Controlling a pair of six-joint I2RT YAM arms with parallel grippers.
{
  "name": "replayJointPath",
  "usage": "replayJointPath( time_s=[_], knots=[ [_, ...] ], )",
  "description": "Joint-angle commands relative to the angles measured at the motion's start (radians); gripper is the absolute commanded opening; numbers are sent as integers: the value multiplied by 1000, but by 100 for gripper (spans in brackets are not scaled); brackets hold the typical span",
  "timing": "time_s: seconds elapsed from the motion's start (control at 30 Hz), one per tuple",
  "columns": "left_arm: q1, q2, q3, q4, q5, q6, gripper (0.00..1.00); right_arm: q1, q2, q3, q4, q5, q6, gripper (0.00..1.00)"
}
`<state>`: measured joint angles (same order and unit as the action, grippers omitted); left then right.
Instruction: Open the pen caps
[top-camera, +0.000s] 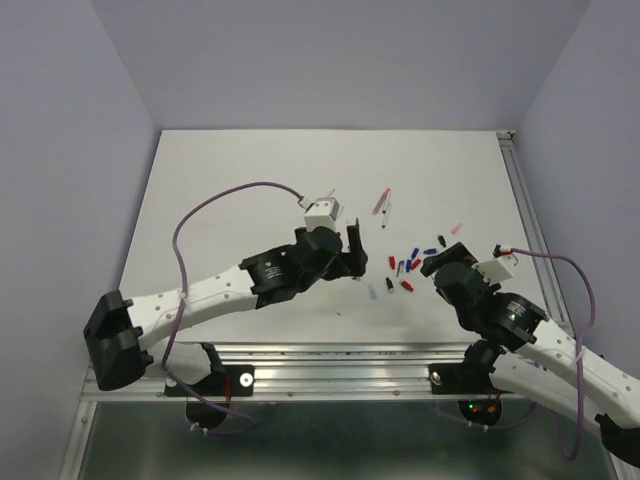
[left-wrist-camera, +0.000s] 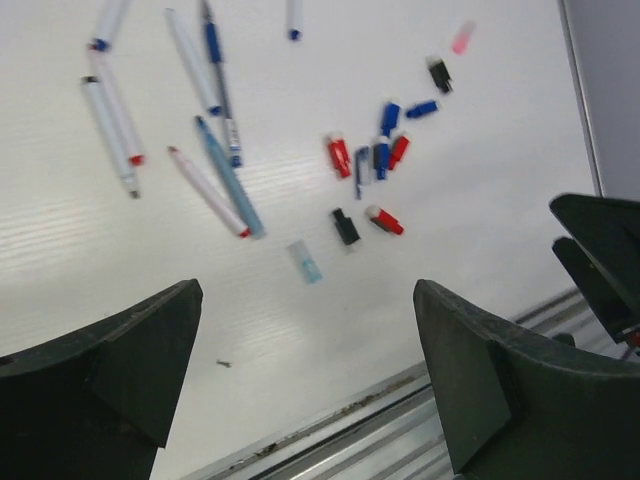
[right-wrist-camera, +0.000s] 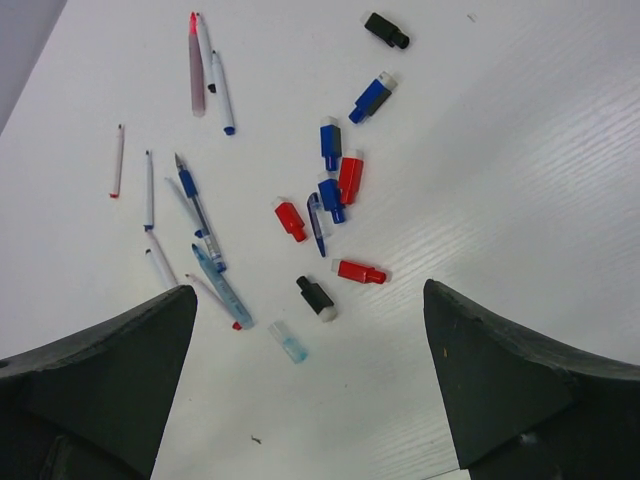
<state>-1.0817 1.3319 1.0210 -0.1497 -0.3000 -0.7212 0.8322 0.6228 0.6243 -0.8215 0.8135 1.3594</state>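
Left gripper (left-wrist-camera: 306, 300) and right gripper (right-wrist-camera: 309, 290) both wide open, holding nothing
They hang over the table (right-wrist-camera: 520, 150); the pen caps (right-wrist-camera: 350, 178), red, blue and black, lie loose in a bunch between them, pen barrels (left-wrist-camera: 228, 180) just beside.

Soft, even light fills every view; the white worktop (top-camera: 250, 180) is bright without glare. The pen caps (right-wrist-camera: 340, 180) ahead of the right tool (right-wrist-camera: 308, 300) cast only faint, short shadows. The left tool (left-wrist-camera: 308, 295) shows dark, slightly blurred fingers (left-wrist-camera: 110, 390) nearest its lens.
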Motion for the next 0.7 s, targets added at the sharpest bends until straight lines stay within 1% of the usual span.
replayJointPath(
  time_s=[0.0,0.03,0.07,0.1,0.13,0.23,0.27,0.37,0.47,0.53,0.67],
  knots=[
    [92,-187,-102,-174,-303,-153,99,-2,23,-9,58,13,-77,100],
    [132,-227,-169,-177,-313,-164,99,-2,40,-9,61,10,-85,100],
    [169,-303,-209,-157,-303,-168,99,-2,46,-9,68,15,-103,100],
    [262,-341,-281,-148,-291,-179,99,-2,55,-8,73,13,-111,100],
    [304,-408,-312,-149,-278,-188,99,-2,69,1,65,21,-117,100],
    [387,-499,-387,-169,-300,-212,99,-2,92,11,47,47,-103,100],
    [394,-555,-407,-174,-323,-208,99,-2,115,11,42,53,-102,100],
    [405,-647,-421,-191,-344,-217,99,-2,169,14,38,67,-112,100],
    [407,-703,-440,-186,-343,-248,99,-2,216,15,41,67,-120,100],
    [407,-706,-443,-182,-337,-242,99,-2,229,20,50,64,-132,100],
    [407,-665,-426,-212,-346,-239,99,-2,245,20,84,88,-158,100]
  ],
)
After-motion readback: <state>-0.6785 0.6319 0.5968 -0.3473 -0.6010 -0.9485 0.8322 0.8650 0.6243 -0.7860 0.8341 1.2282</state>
